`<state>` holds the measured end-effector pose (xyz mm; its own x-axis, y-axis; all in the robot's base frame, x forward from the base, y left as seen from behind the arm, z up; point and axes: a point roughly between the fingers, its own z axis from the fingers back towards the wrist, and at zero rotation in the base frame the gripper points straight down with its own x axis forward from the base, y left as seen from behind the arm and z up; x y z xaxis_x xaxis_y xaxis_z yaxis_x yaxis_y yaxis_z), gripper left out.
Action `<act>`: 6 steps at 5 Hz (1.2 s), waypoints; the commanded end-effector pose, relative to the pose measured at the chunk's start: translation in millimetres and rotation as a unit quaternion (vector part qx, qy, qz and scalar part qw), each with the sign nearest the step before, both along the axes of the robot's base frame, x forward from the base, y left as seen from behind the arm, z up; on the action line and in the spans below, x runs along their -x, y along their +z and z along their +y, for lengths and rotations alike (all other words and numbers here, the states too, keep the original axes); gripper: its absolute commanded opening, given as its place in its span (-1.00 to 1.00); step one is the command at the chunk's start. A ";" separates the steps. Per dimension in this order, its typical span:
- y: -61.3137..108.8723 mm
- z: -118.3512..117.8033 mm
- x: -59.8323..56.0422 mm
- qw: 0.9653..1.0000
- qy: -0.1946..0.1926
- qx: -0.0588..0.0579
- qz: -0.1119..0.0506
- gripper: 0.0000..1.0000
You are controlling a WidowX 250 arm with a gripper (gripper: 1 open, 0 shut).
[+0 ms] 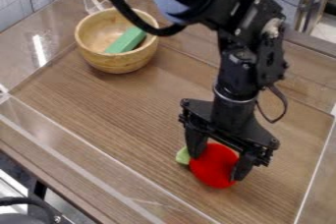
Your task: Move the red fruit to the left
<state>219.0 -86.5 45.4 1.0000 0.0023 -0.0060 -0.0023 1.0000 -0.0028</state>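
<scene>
We've got the black two-finger gripper (pixel 221 162) pointing straight down with its jaws spread wide, straddling the small round red plush fruit (pixel 214 167) on the wooden table (pixel 92 110), front right. Nothing clamped yet.

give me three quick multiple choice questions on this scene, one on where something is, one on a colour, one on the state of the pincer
1. Where is the red fruit?
A. in the wooden bowl
B. on the table between the pincer's fingers
C. on the floor

2. What colour is the flat piece in the wooden bowl?
A. green
B. blue
C. black

3. How is the pincer?
A. shut tight above the bowl
B. out of sight
C. open, pointing down around the fruit

Answers:
1 B, the fruit sits low on the table with a finger on each side.
2 A, the piece in the bowl is green.
3 C, the fingers stand apart either side of the fruit.
</scene>
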 end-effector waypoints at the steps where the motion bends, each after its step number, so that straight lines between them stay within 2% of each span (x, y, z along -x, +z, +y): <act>1: -1.0 2.4 -10.9 1.000 0.018 0.002 -0.016 1.00; 3: -11.4 7.8 -9.1 0.996 0.085 -0.004 -0.020 1.00; 4: -8.0 21.5 -15.4 0.995 0.094 -0.007 -0.021 1.00; 5: -13.3 12.4 -19.0 0.996 0.089 -0.004 -0.028 -1.00; 6: 10.9 11.4 -20.0 0.995 0.092 0.006 -0.047 -1.00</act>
